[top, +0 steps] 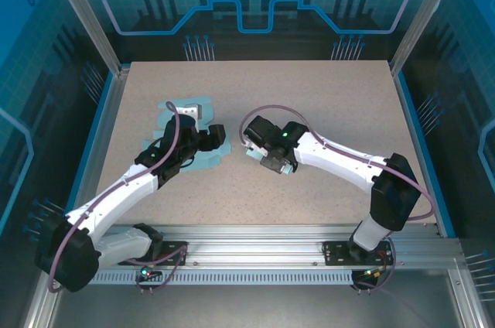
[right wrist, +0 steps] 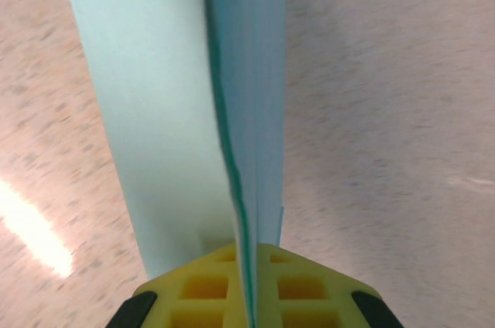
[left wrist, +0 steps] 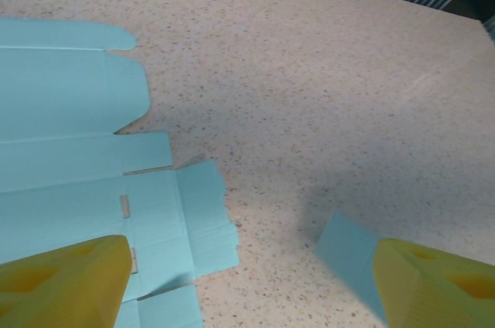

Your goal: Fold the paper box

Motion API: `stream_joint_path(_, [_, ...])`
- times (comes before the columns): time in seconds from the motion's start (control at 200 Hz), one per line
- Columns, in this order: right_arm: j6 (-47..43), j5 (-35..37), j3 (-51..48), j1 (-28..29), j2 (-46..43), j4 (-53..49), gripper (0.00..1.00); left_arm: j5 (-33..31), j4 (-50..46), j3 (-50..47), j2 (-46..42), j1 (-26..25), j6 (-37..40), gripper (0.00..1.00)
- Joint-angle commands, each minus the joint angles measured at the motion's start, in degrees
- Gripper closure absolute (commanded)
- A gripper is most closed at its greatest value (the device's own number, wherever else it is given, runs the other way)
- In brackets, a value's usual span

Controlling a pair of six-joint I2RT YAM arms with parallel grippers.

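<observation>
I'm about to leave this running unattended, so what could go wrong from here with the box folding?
1. The right gripper pinches a thin paper flap right at its edge; a pull could tear or crease it, or the flap could slip out.
2. The left gripper hangs open over the flat box blank, which lies loose on the table; a push might slide it instead of folding it.

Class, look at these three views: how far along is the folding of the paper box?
Done: only the panel in the right gripper looks bent so far; the blue box blank lies flat on the table, flaps spread. In hand: the right gripper is shut on a blue paper panel, edge-on; the left gripper hangs open over the blank. Left: raising and tucking every flap.
</observation>
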Motion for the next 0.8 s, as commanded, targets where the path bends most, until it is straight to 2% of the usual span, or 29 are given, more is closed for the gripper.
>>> stream_joint_path(0.0, [-3.0, -13.1, 0.8, -1.8, -0.1, -7.4, 1.00, 5.6, 1.8, 0.1, -1.4, 0.5, 2.4, 0.17])
stream_joint_path(0.11, [-5.4, -19.3, 1.4, -4.7, 1.3, -7.7, 1.00, 8.8, 3.3, -1.1, -1.2, 0.6, 2.7, 0.17])
stream_joint_path(0.325, [-8.0, -20.8, 5.0, -9.0, 6.2, -7.7, 1.00, 15.0, 6.8, -2.2, 0.2, 0.8, 5.4, 0.19])
stream_joint_path(0.59, [-15.3, -34.2, 13.0, -15.6, 8.7, -11.0, 1.00, 20.2, 3.2, 3.5, 4.9, 1.3, 11.9, 0.18])
stream_joint_path(0.795, [-20.4, -43.5, 21.9, -20.6, 17.8, -17.0, 1.00, 32.6, 1.9, 8.2, 11.1, 4.7, 21.4, 0.17])
